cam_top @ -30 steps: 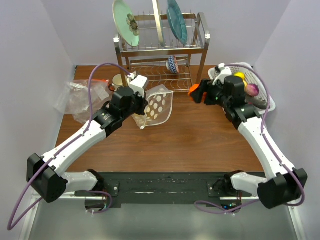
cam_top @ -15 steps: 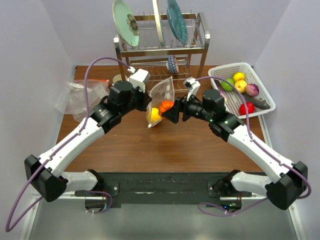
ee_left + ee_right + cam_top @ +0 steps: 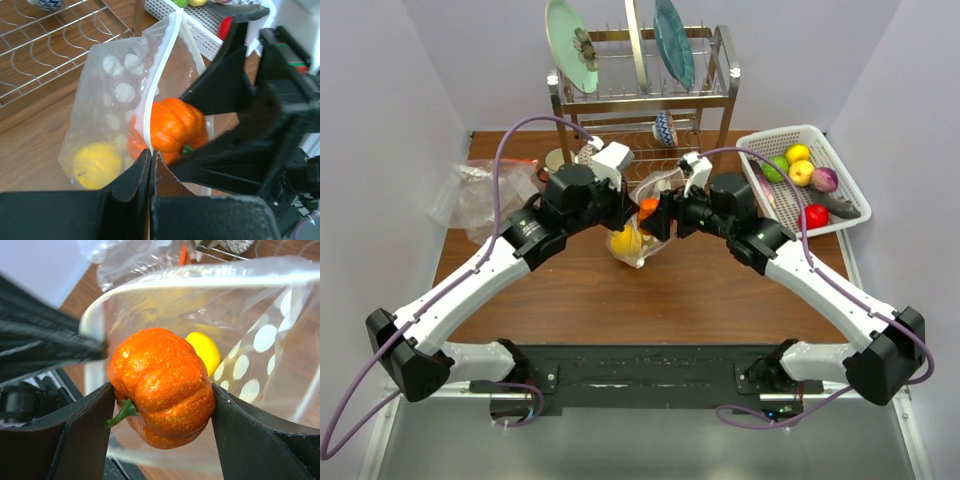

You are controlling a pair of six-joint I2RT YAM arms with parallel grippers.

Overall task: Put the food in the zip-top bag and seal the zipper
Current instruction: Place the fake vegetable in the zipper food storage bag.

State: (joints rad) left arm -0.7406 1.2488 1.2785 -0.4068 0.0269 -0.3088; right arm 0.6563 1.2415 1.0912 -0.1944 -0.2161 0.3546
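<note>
The dotted zip-top bag (image 3: 642,225) hangs off the table between the arms, mouth open toward the right. My left gripper (image 3: 150,156) is shut on its zipper (image 3: 152,102) edge and holds it up. My right gripper (image 3: 162,405) is shut on an orange toy pumpkin (image 3: 162,385), also seen in the left wrist view (image 3: 172,127) and from above (image 3: 649,207), at the bag's mouth. A yellow fruit (image 3: 96,164) lies in the bag's bottom, also in the right wrist view (image 3: 204,351). More food sits in the white basket (image 3: 848,180).
A steel dish rack (image 3: 640,110) with plates stands just behind the bag. Crumpled plain clear plastic (image 3: 480,195) lies at the back left. The basket holds green, yellow, purple and red toys and a dark eggplant (image 3: 838,205).
My right gripper carried the pumpkin from beside the basket leftward to the bag's mouth. The left gripper turned the bag so its mouth faces right, and raised it a little.
</note>
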